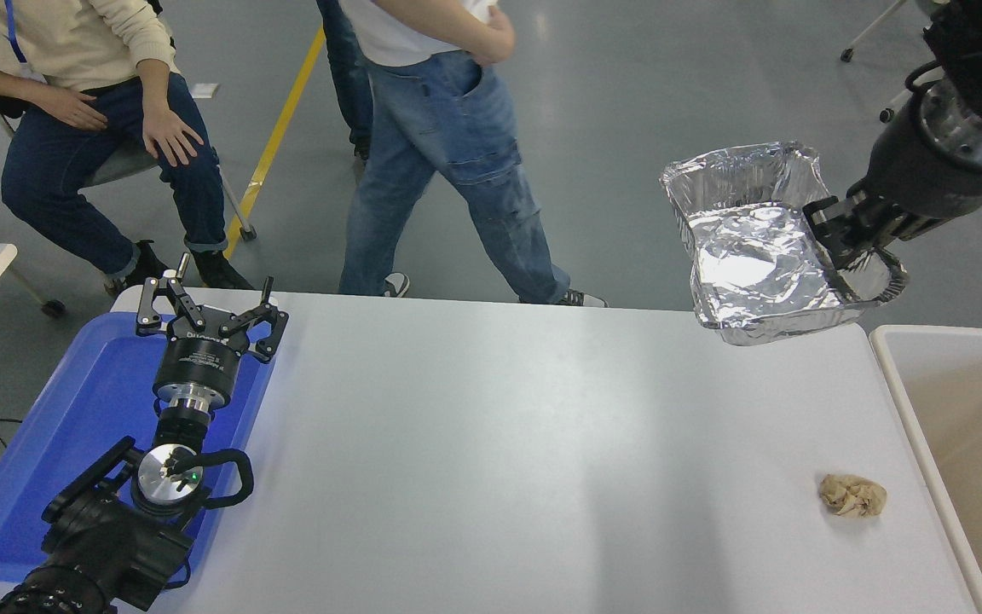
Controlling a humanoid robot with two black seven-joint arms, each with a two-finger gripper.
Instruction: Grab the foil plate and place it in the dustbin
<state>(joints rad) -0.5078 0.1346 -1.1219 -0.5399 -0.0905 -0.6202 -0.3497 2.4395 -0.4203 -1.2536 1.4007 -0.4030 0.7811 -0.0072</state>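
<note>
The crinkled silver foil plate (755, 256) hangs in the air above the table's far right corner, tilted toward me. My right gripper (849, 247) comes in from the upper right and is shut on the plate's right rim. The cream-white dustbin (904, 401) stands at the right edge of the picture, below and to the right of the held plate; only its left rim and beige inside show. My left gripper (210, 311) is open and empty, parked over the blue tray at the lower left.
A small crumpled tan paper ball (852, 495) lies on the white table (499, 443) near the dustbin. A flat blue tray (73, 426) sits at the left. One person sits at the far left (99, 128) and another walks past the table's far side (448, 145).
</note>
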